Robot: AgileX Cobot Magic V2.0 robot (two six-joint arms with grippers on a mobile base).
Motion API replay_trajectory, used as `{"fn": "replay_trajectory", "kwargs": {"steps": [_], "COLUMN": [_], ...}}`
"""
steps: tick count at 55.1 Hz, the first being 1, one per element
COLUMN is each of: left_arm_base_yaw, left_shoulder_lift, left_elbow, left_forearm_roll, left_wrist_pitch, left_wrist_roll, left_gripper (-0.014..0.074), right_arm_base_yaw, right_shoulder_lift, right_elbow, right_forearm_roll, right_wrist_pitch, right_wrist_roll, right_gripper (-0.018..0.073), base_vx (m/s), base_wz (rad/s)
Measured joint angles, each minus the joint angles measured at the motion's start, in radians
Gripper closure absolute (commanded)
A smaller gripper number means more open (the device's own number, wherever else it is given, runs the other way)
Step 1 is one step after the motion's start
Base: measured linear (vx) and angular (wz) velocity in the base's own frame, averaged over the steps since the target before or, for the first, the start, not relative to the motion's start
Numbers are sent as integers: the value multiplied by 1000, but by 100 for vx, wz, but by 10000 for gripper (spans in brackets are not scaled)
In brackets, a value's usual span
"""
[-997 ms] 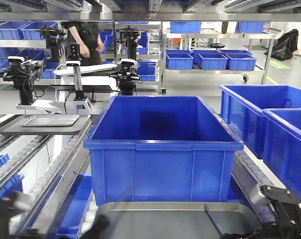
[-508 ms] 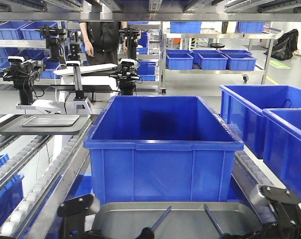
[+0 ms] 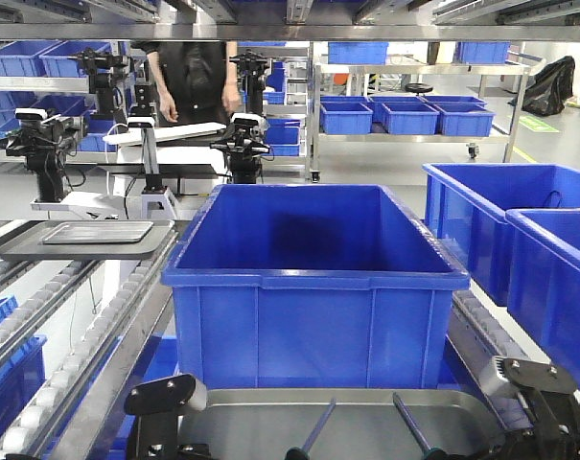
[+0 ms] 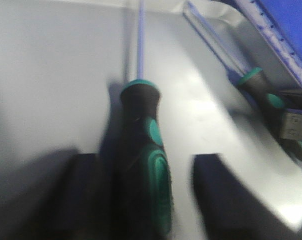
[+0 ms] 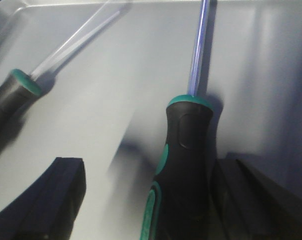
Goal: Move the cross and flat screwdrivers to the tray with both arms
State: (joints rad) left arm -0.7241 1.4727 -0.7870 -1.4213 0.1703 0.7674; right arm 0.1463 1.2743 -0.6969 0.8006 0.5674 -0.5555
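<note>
The grey metal tray (image 3: 251, 422) lies at the bottom of the front view, with two thin shafts on it. In the left wrist view a green-and-black screwdriver (image 4: 143, 140) lies on the tray (image 4: 51, 75) between the fingers of my left gripper (image 4: 148, 165). The jaws are apart, with a clear gap on the right side. In the right wrist view the other green-and-black screwdriver (image 5: 188, 140) lies on the tray (image 5: 116, 75) inside my right gripper (image 5: 151, 167). It rests against the right finger, and the left finger stands well away. Their shafts (image 3: 318, 422) (image 3: 407, 420) point away from me.
A deep blue bin (image 3: 313, 278) stands just behind the tray. More blue bins (image 3: 520, 230) stand at the right. A small grey tray (image 3: 98, 231) sits on the left roller conveyor. A person (image 3: 189, 77) and other robot stations (image 3: 45, 144) are at the back.
My left arm came in from the lower left with its screwdriver, which now lies on the tray. The shaft has shifted slightly right. The right arm has hardly moved.
</note>
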Motion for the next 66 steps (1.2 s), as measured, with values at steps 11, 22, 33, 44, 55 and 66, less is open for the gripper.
{"fn": "replay_trajectory", "kwargs": {"steps": [11,22,33,44,55,66], "left_arm_base_yaw": [0,0,0,0,-1,-1], "left_shoulder_lift": [-13,-123,-262,-435,-650,-870], "left_elbow": [-51,-81,-81,-81,24,170], "left_forearm_roll": [4,76,214,394,789,1118], "left_wrist_pitch": [43,40,40,114,299,357], "left_wrist_roll": [52,95,99,86,-191,-446], "left_gripper": [112,343,605,595,594,594], "right_arm_base_yaw": [0,0,0,0,0,0], "right_shoulder_lift": [-37,-168,-326,-567,-923,-1146], "right_elbow": [-3,-79,-129,-130,-133,-137], "right_forearm_roll": [-25,-61,-124,-298,-518,-706], "right_wrist_pitch": [44,103,150,206,274,371], "right_wrist_roll": [-31,-27,3,105,303,391], "right_gripper": [25,190,575,568,568,567], "base_vx": [0,0,0,0,0,0], "base_wz": [0,0,0,0,0,0]}}
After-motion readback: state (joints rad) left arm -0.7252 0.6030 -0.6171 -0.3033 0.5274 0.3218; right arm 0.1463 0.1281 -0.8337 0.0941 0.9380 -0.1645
